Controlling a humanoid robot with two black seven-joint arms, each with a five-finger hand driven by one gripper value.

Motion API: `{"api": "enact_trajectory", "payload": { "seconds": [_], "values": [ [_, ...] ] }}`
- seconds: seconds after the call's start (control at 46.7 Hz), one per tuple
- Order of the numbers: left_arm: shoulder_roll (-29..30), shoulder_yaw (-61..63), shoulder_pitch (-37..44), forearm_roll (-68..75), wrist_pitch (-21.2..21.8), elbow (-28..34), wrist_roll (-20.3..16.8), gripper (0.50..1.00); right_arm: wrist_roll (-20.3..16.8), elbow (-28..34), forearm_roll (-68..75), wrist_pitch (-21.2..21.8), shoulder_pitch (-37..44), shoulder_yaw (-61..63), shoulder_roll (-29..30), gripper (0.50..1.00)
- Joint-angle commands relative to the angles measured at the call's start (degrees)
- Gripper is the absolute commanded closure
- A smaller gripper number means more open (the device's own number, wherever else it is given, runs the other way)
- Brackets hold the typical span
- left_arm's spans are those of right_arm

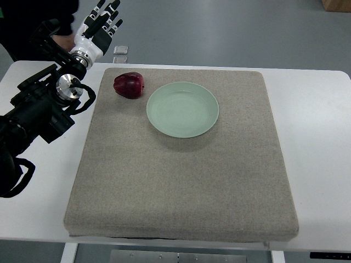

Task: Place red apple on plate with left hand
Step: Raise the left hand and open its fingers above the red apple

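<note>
A: Where's the red apple (129,85)?

B: On the grey mat (181,181), far-left part, lying on the fabric, nothing touching it. Dark red, a bit glossy.

A: And the plate (182,109)?

B: Pale green, empty, just right of the apple w/ a thin strip of mat between them. Not touching. Sits in the far half of the mat, roughly mid-width.

A: Left hand (101,27)?

B: Up at the top-left corner, beyond the table's far edge, well apart from the apple. White palm, black fingers stretched out straight, holding nothing. Black arm runs in from the left edge over the white table (318,120).

A: Right hand?

B: Not in shot.

A: Anything else?

B: Mat covers most of the tabletop. Small silvery square thing (120,50) on the floor past the table, near the hand; can't tell what it is.
</note>
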Motion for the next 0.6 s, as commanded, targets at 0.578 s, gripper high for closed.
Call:
{"api": "enact_trajectory", "payload": {
  "seconds": [0.578],
  "values": [
    [0.1,-2.1,0.7,-0.1,-3.9,0.1,-0.2,0.506,0.0,0.0,0.0,0.0,0.0,0.0,0.0,0.568]
  ]
}}
